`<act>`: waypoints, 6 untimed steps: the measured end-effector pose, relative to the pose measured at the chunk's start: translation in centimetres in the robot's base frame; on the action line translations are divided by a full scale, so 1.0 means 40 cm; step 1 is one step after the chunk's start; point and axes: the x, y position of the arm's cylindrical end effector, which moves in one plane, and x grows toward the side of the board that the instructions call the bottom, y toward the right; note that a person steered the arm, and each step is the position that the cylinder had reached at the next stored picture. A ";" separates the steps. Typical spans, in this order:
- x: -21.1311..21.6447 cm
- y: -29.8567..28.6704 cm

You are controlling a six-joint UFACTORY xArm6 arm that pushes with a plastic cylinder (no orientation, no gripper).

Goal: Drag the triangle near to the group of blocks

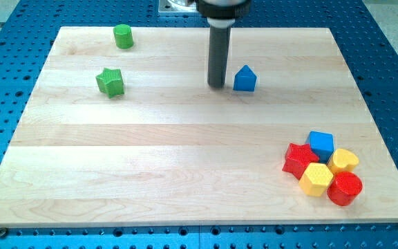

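Observation:
A blue triangle-topped block (pixel 244 79) sits on the wooden board (pixel 185 159) right of the upper centre. My tip (pixel 217 86) rests on the board just to the left of it, a small gap apart. A group of blocks lies at the lower right: a blue cube (pixel 320 144), a red star (pixel 298 159), a yellow heart (pixel 343 160), a yellow hexagon (pixel 316 179) and a red cylinder (pixel 344 188), all packed together.
A green cylinder (pixel 123 36) stands at the upper left near the board's top edge. A green star (pixel 109 81) lies below it. A blue perforated table (pixel 392 83) surrounds the board.

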 end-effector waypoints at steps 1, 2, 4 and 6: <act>0.010 0.152; 0.215 0.271; 0.064 0.302; 0.279 0.194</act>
